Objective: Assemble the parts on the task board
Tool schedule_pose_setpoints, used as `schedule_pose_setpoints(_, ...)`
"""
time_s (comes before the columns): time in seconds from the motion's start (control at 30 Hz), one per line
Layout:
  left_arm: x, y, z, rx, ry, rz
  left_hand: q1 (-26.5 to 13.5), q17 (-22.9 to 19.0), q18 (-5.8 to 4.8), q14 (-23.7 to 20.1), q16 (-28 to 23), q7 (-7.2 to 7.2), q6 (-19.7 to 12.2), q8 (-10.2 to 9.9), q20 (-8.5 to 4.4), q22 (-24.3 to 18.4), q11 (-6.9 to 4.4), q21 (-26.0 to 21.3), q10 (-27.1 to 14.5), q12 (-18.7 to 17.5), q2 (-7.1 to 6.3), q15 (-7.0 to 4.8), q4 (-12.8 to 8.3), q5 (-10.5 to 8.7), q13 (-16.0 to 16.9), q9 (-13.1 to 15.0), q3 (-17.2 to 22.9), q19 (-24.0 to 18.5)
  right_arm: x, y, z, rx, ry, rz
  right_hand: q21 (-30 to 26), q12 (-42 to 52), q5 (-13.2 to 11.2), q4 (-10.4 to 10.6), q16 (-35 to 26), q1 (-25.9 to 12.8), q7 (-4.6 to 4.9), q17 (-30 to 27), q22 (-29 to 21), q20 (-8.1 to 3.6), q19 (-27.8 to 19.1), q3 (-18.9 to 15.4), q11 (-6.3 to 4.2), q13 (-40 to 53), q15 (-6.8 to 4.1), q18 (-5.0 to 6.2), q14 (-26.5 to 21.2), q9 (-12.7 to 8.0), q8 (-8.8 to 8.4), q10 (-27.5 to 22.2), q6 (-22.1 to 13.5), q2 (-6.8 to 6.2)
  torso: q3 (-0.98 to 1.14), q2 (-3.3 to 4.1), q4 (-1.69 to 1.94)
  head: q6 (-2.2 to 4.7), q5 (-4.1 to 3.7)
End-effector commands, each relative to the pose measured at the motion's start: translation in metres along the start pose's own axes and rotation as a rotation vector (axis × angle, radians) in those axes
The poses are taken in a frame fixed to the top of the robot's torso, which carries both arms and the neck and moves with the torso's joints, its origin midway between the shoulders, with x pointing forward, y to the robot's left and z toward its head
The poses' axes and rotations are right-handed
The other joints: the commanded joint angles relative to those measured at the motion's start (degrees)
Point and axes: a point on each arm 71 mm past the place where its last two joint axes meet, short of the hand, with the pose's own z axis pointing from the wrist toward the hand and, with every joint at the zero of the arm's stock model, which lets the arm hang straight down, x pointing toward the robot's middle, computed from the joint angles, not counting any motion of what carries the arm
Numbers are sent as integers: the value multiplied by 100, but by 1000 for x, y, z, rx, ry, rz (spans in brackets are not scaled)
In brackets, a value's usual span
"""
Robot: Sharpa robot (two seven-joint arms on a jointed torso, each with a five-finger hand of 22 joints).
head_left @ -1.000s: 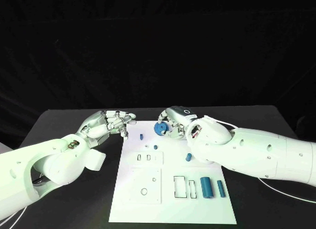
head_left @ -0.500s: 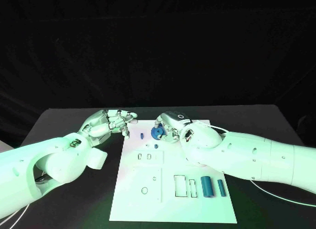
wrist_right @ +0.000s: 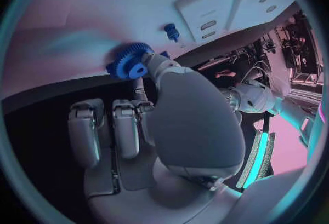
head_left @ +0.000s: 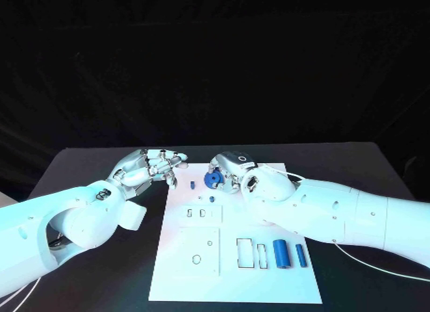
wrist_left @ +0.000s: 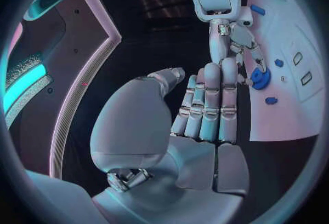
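The white task board [head_left: 201, 273] lies in the middle of the table. My right hand [head_left: 236, 171] hovers over the board's far end and pinches a blue gear [head_left: 214, 179] between thumb and fingertip; the gear [wrist_right: 130, 61] hangs just above the board [wrist_right: 96, 10]. A small blue peg [head_left: 193, 185] stands beside it, and a second blue piece [head_left: 210, 199] lies a little nearer. That peg [wrist_right: 170, 31] is close to the gear. My left hand [head_left: 147, 168] sits at the board's far left corner, fingers curled in with nothing in them. In the left wrist view, the left hand's fingers [wrist_left: 209, 103] point toward the gear [wrist_left: 260, 78].
Two blue cylinders [head_left: 280, 253] [head_left: 300, 255] lie beside rectangular slots [head_left: 244, 253] at the board's near right. Raised white plates with small openings [head_left: 202, 213] [head_left: 198, 252] occupy the board's left half. Black table [head_left: 93, 162] surrounds the board.
My right hand has carried the gear leftward and slightly lower over the board's far end, and its forearm now covers a blue piece on the board. The left hand has barely moved.
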Motion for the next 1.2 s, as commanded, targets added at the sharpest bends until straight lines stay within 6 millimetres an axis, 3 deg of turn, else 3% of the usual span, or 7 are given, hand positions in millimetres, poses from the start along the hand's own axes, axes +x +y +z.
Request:
schedule_pose_setpoints(0.03,3,-1,1,3,25,-6,19,-7,80,-38,35,1,-45,-12,3,5,13,27,-46,-32,17,8,9,-6,5,8,25,-44,2,1,0,-8,3,-21,26,0,17,2,14,-43,-71,1459,1508,-37,589,31,-24,1404,-18,-38,586,56,152,485,144,14,0,0,6,-4,-4)
schedule_pose_setpoints(0.33,3,-1,0,0,27,-6,19,-7,80,-38,35,1,-45,-12,3,5,13,27,-46,-32,17,8,9,-6,5,8,25,-44,3,1,1,-5,9,-27,26,-40,0,4,11,-96,-56,1450,1508,-31,589,47,-13,1367,-9,-38,584,45,128,449,96,-24,0,-2,-6,-1,-1)
schedule_pose_setpoints(0.5,3,-1,0,-2,29,-6,19,-7,80,-38,35,1,-45,-12,3,5,13,27,-46,-32,17,8,9,-6,5,8,25,-44,4,0,3,5,18,-27,26,-98,-149,37,12,-268,81,1452,1508,44,589,91,106,1317,88,-38,585,-54,-101,398,-236,-110,2,1,-1,11,-6)
schedule_pose_setpoints(0.63,3,0,0,-3,31,-6,19,-7,80,-39,35,2,-45,-12,4,7,14,29,-46,-32,17,9,7,-6,6,9,26,-47,6,-1,5,14,35,-17,11,-279,-553,268,25,-651,192,1492,1496,150,580,-205,218,1160,195,-34,593,-165,-399,232,-604,-143,1,2,4,19,-12)
schedule_pose_setpoints(0.7,3,0,0,-4,32,-6,19,-11,81,-45,34,5,-50,-14,7,19,17,48,-52,-34,16,11,-7,-7,8,14,37,-64,7,-2,5,19,44,-9,5,-300,-479,315,30,-789,204,1507,1491,173,576,-460,232,1144,210,-32,597,-191,-454,213,-623,-73,1,-2,4,14,-9)
schedule_pose_setpoints(0.83,3,0,0,-6,32,-6,16,-11,81,-46,34,6,-51,-14,8,20,18,51,-52,-34,16,12,-7,-8,8,15,38,-67,7,-5,4,29,57,4,11,-302,3,347,30,-1199,221,1507,1496,198,580,-1334,252,1146,231,-34,597,-242,-550,212,-579,235,-2,-2,-10,12,-4)
schedule_pose_setpoints(1.2,2,0,0,-9,33,-5,16,-11,81,-46,34,6,-51,-14,8,20,18,51,-52,-34,16,12,-7,-8,8,15,38,-67,8,-12,2,49,78,15,26,-251,137,344,30,-1251,195,1507,1508,191,589,-1395,232,1192,217,-38,597,-240,-525,260,-467,365,0,-4,3,-5,-18)
